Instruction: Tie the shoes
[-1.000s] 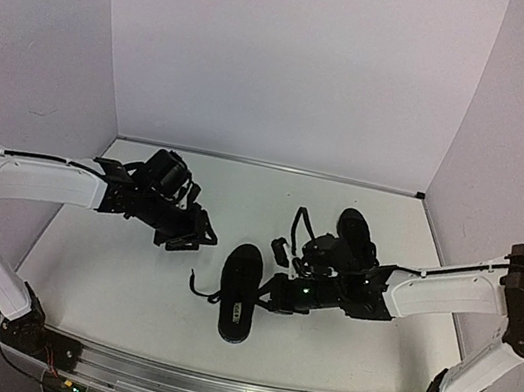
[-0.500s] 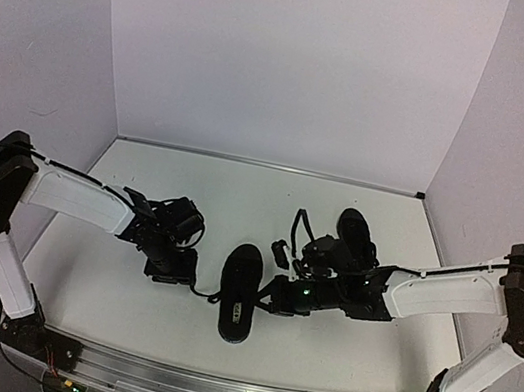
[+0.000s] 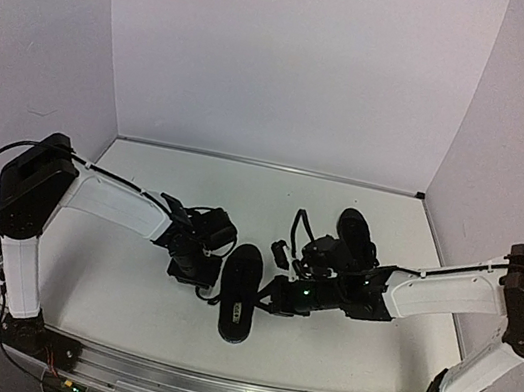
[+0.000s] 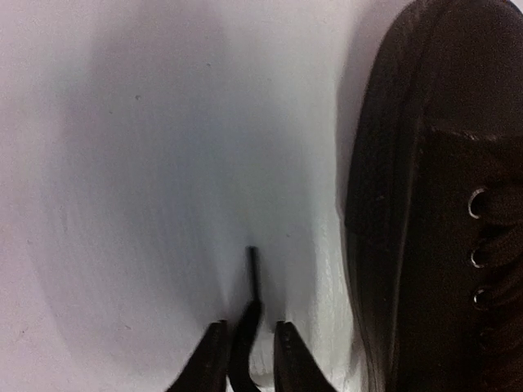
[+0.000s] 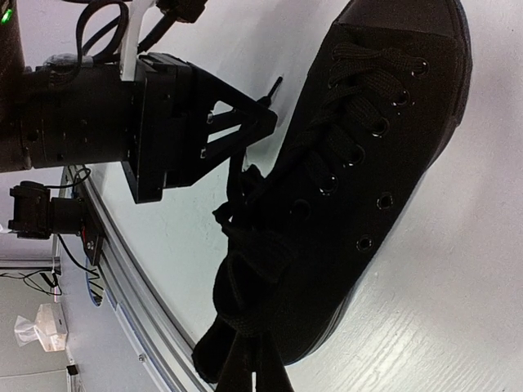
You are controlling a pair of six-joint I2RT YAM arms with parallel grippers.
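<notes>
From above, 2 black shoes lie on the white surface (image 3: 121, 303). The near shoe (image 3: 238, 298) sits at the centre, lengthwise from near to far. The far shoe (image 3: 355, 231) lies to the right and farther back, partly hidden by the right arm. The left arm reaches in from the left, and the left gripper (image 3: 202, 282) is low just beside the near shoe's left side. The right arm reaches in from the right, and the right gripper (image 3: 271, 294) is at that shoe's right side.

In the left wrist view, the near shoe fills the right edge, eyelets showing. A thin lace end (image 4: 252, 273) lies on the surface and runs back between the 2 fingers (image 4: 214, 359). These stand close on either side of it, and I cannot tell whether they pinch it.

In the right wrist view, the near shoe lies diagonally with its toe at the upper right, and the left gripper is beside it at the upper left. The right gripper is clenched at the bottom edge, and a lace strand (image 5: 239, 327) from the shoe's opening seems to be pinched in it.
</notes>
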